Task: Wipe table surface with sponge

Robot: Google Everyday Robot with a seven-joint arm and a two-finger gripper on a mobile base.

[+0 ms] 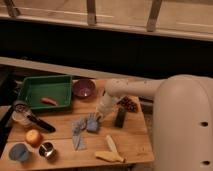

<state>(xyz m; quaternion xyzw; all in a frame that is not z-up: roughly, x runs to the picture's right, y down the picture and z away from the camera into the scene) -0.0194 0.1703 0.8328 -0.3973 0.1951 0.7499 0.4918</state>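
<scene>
Sponge (93, 122) lies just below-left of gripper (102, 113), prob. touching.

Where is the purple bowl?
In the camera view, the purple bowl sits just right of the green tray, with the gripper lower-right of it.

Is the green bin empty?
No. A red thing lies inside the green bin. The gripper is outside it, by the blue sponge.
</scene>
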